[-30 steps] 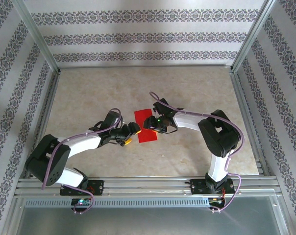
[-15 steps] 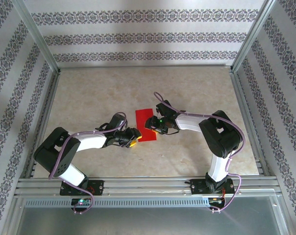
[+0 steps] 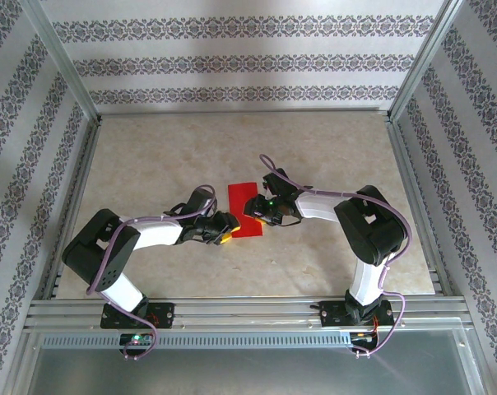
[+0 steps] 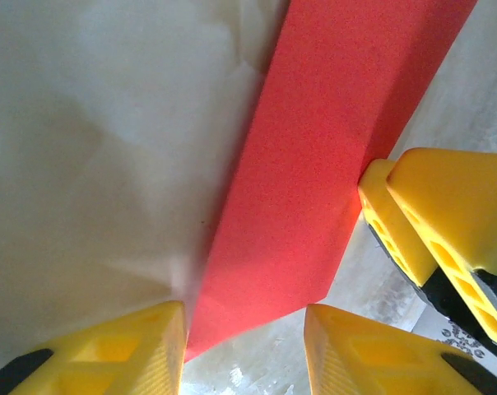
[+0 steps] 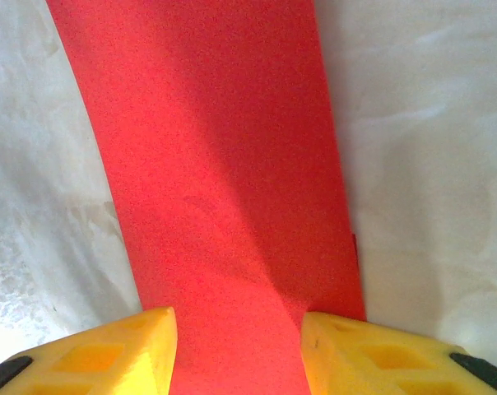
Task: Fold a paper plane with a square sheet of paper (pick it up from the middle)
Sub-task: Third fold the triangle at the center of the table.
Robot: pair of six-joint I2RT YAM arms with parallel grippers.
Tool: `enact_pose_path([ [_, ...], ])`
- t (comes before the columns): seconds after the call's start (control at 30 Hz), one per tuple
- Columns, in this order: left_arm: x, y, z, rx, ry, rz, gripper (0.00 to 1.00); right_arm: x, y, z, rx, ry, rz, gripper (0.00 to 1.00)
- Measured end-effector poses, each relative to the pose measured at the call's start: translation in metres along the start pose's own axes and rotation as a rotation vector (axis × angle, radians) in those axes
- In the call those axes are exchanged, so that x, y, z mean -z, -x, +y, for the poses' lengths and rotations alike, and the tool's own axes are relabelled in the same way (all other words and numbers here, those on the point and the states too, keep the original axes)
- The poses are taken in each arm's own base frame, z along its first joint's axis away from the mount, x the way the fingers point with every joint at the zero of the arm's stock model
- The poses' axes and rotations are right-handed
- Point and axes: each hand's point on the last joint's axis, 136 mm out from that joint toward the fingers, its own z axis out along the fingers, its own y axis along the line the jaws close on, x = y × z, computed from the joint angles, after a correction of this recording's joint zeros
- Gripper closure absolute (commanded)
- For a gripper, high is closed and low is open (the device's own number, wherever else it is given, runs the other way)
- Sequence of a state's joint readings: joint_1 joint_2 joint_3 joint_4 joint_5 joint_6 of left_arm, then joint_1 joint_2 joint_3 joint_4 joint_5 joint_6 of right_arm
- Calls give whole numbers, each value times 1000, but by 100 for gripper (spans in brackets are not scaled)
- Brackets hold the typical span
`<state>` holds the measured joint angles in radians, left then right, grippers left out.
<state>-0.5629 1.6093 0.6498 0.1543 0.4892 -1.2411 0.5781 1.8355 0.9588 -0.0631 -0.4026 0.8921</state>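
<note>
By sheet (image 3: 242, 196) near corner: L pincer (image 3: 224, 234) closer, narrower.

Robot lab test cell: aluminium-profile frame (image 3: 65, 62), wallpaper-printed panel walls (image 3: 248, 62), marble-look tabletop (image 3: 150, 156), near-edge mounting rail (image 3: 248, 309).

The square sheet of paper (image 3: 239, 197) is plain bright red. The fingertips (image 5: 100, 354) are yellow, the arms (image 3: 154, 236) white and black, the table (image 3: 191, 148) mottled beige, and the walls (image 3: 248, 62) banded with grey floral stripes.

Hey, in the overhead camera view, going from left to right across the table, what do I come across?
Left arm → left gripper → red paper → right arm.
</note>
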Motion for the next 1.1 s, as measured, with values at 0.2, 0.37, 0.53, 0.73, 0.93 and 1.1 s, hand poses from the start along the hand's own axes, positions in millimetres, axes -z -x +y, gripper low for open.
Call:
enact_pose_path([
  [0.2, -2, 4, -9, -46, -9, -2, 59, 0, 0, 0, -4, 8, 3, 50],
  [0.37, -1, 9, -21, -94, -32, -11, 64, 0, 0, 0, -7, 15, 7, 50],
  [0.53, 2, 15, -19, -96, -31, -21, 67, 1, 0, -1, -11, 21, 10, 50],
  [0.73, -1, 20, -11, -73, -15, -18, 74, 1, 0, 0, -11, 26, 12, 50],
  [0.93, -7, 27, -4, -27, -10, -10, 83, 1, 1, 0, -13, 28, 13, 51],
  [1.1, -7, 31, -6, -1, -30, -10, 97, 2, 1, 0, -14, 35, 17, 51],
])
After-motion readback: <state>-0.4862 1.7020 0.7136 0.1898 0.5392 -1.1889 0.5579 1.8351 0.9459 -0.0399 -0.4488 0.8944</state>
